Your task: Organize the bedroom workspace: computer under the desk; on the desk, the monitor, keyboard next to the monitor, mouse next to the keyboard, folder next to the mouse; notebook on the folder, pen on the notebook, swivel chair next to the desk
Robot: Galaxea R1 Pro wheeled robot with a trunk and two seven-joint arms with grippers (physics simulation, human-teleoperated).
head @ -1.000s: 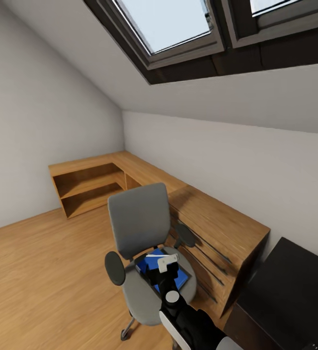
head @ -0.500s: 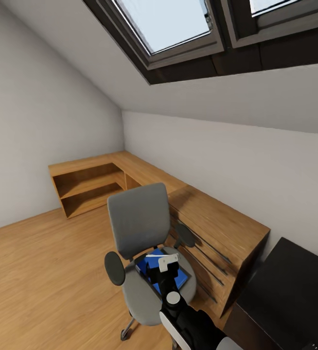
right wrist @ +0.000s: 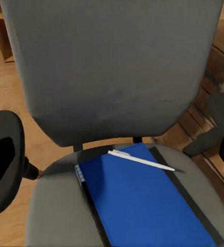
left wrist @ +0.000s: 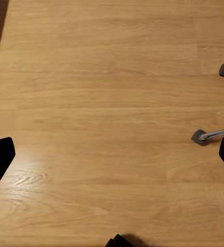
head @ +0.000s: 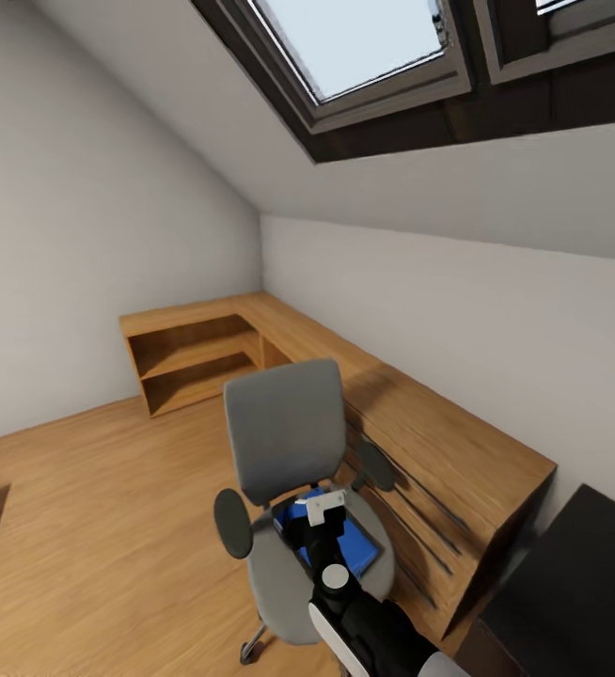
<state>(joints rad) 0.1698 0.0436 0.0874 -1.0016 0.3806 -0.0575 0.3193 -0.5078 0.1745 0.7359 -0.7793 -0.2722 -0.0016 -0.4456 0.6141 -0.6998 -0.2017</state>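
Note:
The grey swivel chair (head: pixel 284 428) stands on the floor against the wooden L-shaped desk (head: pixel 439 442). On its seat lies a dark folder (right wrist: pixel 191 203) with a blue notebook (right wrist: pixel 143 200) on it and a white pen (right wrist: pixel 142 160) across the notebook's far end. My right arm (head: pixel 331 574) reaches over the seat; the right gripper (right wrist: pixel 112 157) hangs open above the notebook, touching nothing. My left gripper (left wrist: pixel 112 157) is open over bare floor near two chair castors (left wrist: pixel 199 136). Computer, monitor, keyboard and mouse are out of view.
The desk's far wing has open shelves (head: pixel 195 362). A black piece of furniture (head: pixel 580 583) sits at the lower right beside the desk's end. Sloped ceiling with skylights (head: pixel 373 38) overhead. Open wooden floor (head: pixel 91 527) lies left of the chair.
The whole head view has shifted, so the camera moved; chair and desk sit a little further right in the picture. My right arm stays over the seat.

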